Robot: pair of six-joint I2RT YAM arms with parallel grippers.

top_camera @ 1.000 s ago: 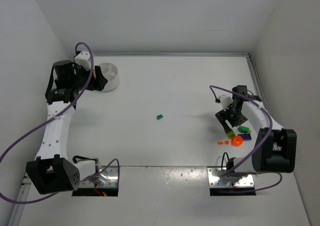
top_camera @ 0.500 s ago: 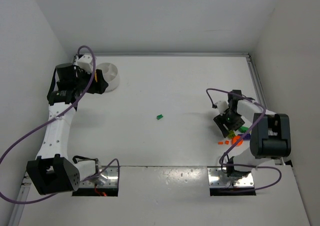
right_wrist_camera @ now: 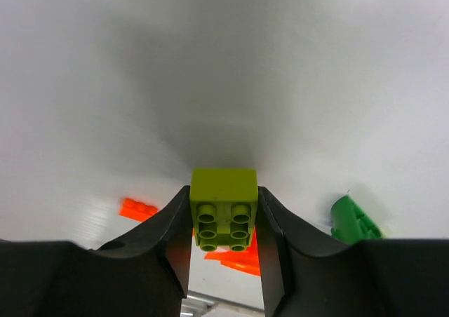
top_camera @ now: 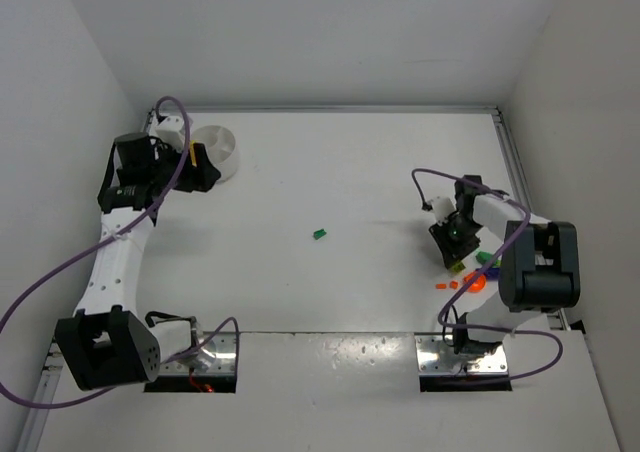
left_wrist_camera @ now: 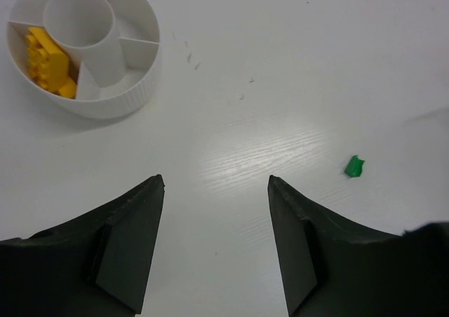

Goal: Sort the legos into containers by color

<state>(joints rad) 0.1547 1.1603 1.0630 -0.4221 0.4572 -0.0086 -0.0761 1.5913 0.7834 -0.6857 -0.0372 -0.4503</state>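
While right gripper (right_wrist_camera: 223, 194) pinches lime brick (right_wrist_camera: 223, 180) by its sides, beside orange pieces (right_wrist_camera: 138, 208): fingertip-only hold, brick may pivot or drop in transit. Left gripper (left_wrist_camera: 216, 185) jaws wide, empty, near dish (left_wrist_camera: 130, 96).

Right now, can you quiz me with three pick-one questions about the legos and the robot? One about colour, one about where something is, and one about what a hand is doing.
1. What colour are the bricks in the dish?
A) blue B) red C) yellow

2. Where is the lone green piece?
A) in the dish B) on the table C) on top of a blue brick

3. The right end effector is:
A) closed on a yellow-green brick B) wide open and empty C) holding the dish

Answers:
1. C, because the left wrist view shows yellow bricks in one section.
2. B, because it lies alone on the table, apart from the dish.
3. A, because both fingers press the brick's sides.
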